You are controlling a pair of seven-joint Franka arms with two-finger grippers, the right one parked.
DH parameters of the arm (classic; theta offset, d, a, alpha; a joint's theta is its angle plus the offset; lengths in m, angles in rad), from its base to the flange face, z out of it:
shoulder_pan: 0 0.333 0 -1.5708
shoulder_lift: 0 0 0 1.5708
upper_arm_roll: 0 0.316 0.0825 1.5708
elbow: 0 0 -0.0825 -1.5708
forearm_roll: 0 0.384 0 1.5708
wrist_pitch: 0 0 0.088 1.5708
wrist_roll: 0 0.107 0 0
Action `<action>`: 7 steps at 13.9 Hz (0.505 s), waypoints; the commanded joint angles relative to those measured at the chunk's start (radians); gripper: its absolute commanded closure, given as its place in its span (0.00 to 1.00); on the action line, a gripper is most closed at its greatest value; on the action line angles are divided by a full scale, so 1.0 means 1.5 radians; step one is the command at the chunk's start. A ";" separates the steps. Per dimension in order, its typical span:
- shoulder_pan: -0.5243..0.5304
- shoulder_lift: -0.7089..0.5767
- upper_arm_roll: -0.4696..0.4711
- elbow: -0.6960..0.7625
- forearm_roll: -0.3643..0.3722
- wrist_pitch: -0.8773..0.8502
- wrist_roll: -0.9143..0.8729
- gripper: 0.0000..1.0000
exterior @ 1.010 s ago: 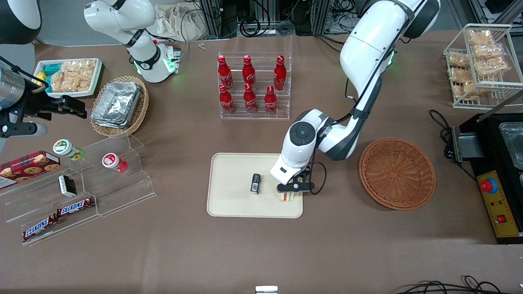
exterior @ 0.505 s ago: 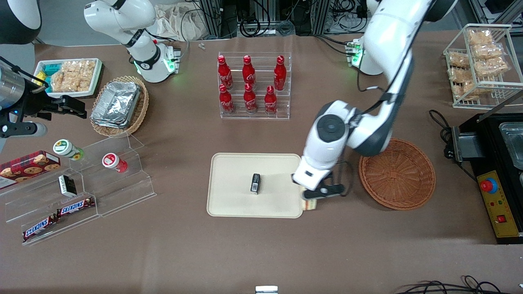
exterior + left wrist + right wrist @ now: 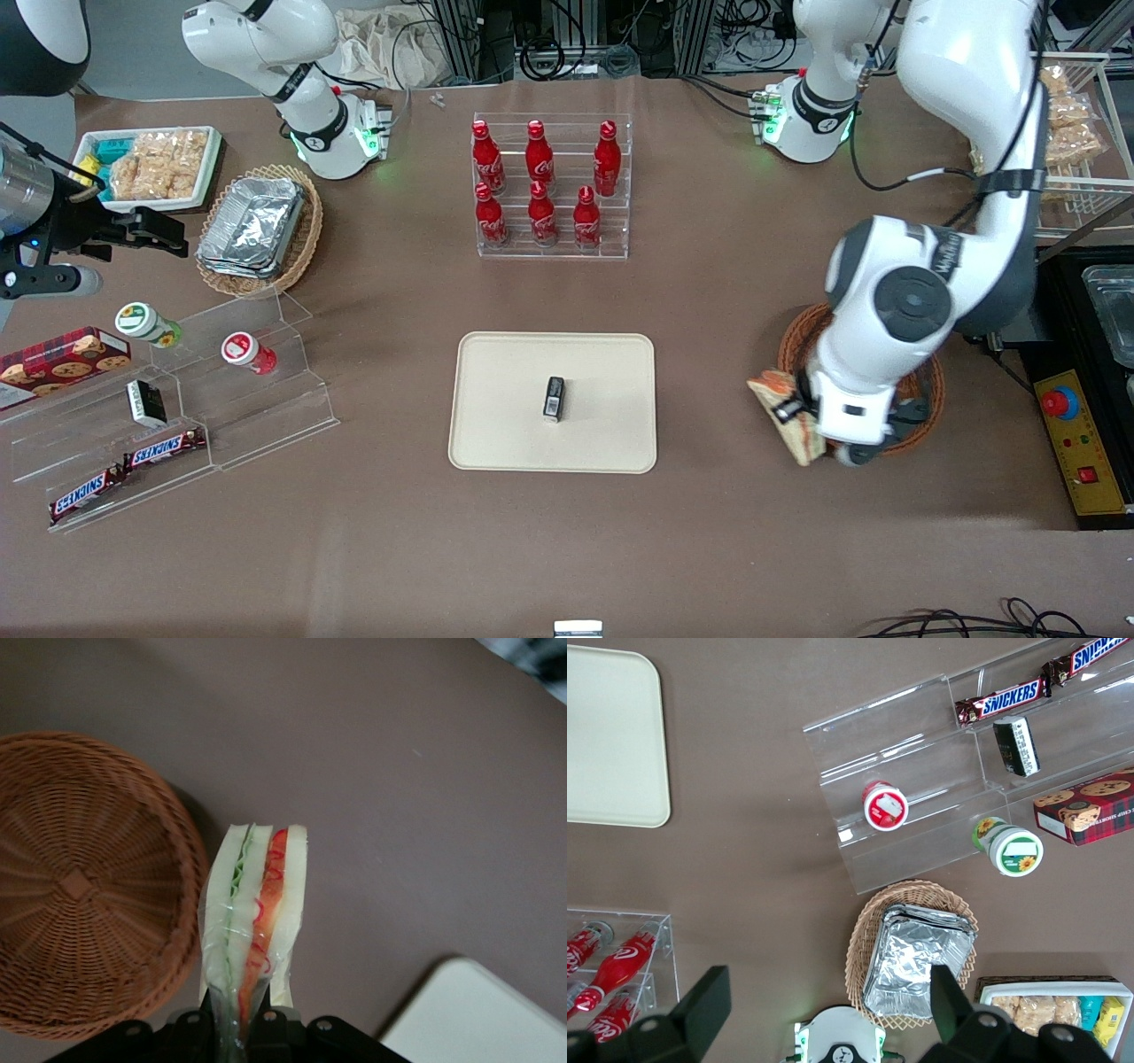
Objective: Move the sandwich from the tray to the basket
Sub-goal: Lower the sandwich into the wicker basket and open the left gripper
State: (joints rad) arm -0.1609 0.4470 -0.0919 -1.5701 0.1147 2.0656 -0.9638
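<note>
front view: the left arm (image 3: 912, 306) reaches toward the camera, bent at its joints, its lower part covering much of the wicker basket (image 3: 75, 939). the gripper (image 3: 788, 410) is beside the basket's rim, toward the parked arm's end, its fingers closed on the sandwich (image 3: 796, 430). contact between sandwich and rim cannot be determined. labels: two bars (image 3: 1003, 700) on the clear rack (image 3: 921, 731) read "snickers"; the writing on the red bottles (image 3: 622, 964) is too small to read. a green-labelled tub (image 3: 1014, 851) shows a sunflower on its lid. sandwich: wrapped in clear film; long axis diagonal in the front view, one end nearer that camera and toward the working arm's end. left wrist view: it projects lengthwise from between the fingertips, apart from the tray (image 3: 469, 1019).
</note>
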 commanded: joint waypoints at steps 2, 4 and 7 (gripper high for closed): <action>0.073 -0.005 -0.009 -0.043 -0.012 -0.010 -0.052 0.96; 0.099 -0.007 -0.009 -0.085 -0.012 -0.004 -0.062 0.95; 0.120 0.006 -0.009 -0.121 -0.026 0.031 -0.068 0.95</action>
State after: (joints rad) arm 0.0003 0.4606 -0.0914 -1.7085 0.1012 2.0724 -1.0346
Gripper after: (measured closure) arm 0.846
